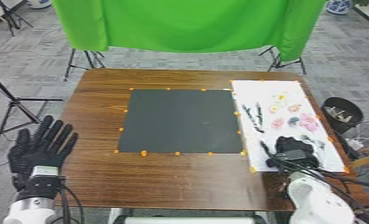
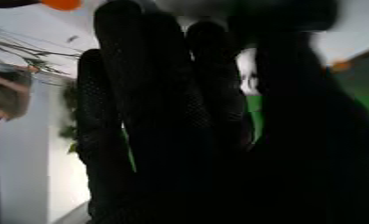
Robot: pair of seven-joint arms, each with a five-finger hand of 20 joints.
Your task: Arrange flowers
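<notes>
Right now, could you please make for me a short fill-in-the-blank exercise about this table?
The dark mat lies between the left hand and the ____ sheet.
The cloth hanging beyond the table is ____.
Of the robot's two hands, the ____ one is nearer the flowers.
Missing words: white; green; right.

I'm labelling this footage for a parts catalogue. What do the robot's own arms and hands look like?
Both the left arm and right arm are white and rounded, with dark cables at the wrists. The left hand and right hand wear black fabric gloves; a pale patch marks the left wrist.
</notes>
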